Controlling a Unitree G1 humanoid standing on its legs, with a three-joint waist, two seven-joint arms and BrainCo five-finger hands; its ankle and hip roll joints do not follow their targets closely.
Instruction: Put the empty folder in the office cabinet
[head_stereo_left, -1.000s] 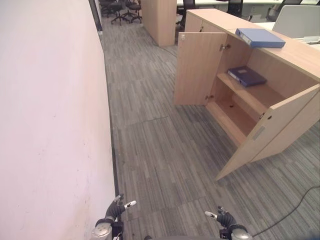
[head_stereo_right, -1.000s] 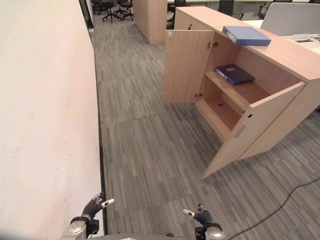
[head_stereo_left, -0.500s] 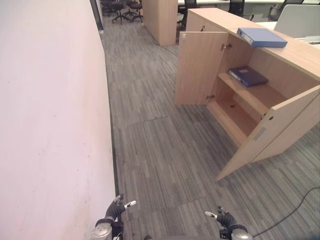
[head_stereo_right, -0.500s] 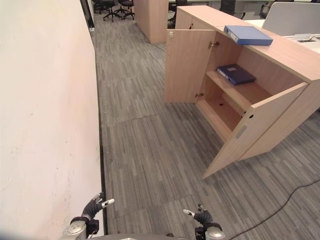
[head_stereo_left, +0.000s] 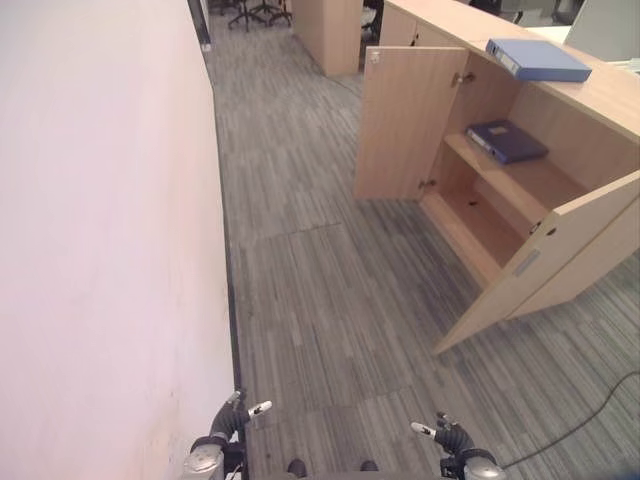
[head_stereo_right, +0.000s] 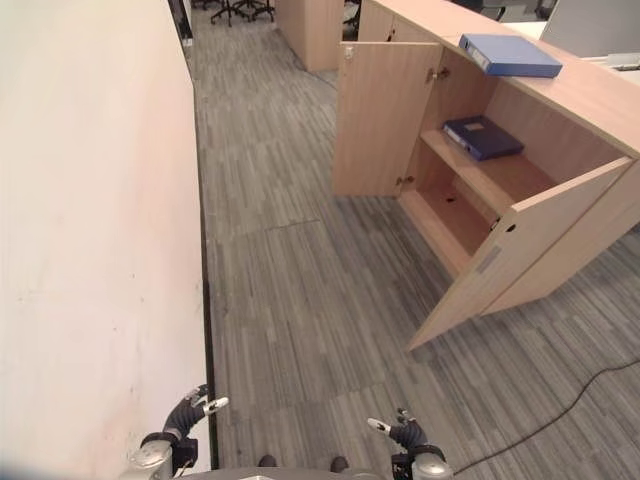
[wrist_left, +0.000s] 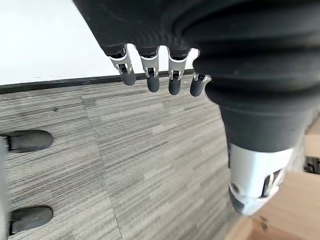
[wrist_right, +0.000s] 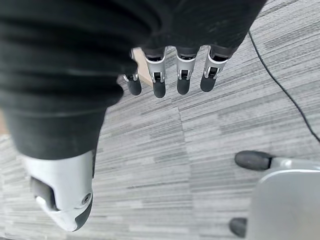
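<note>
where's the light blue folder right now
The light blue folder lies flat on top of the office cabinet, at the upper right of the head views, above the open compartment where a dark blue folder rests on the shelf.

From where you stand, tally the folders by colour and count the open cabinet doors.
Light blue folder, on top of the cabinet: 1
Dark blue folder, on the upper shelf inside: 1
Open cabinet doors (far door, near door): 2
Total: 2 folders, 2 open doors
</note>
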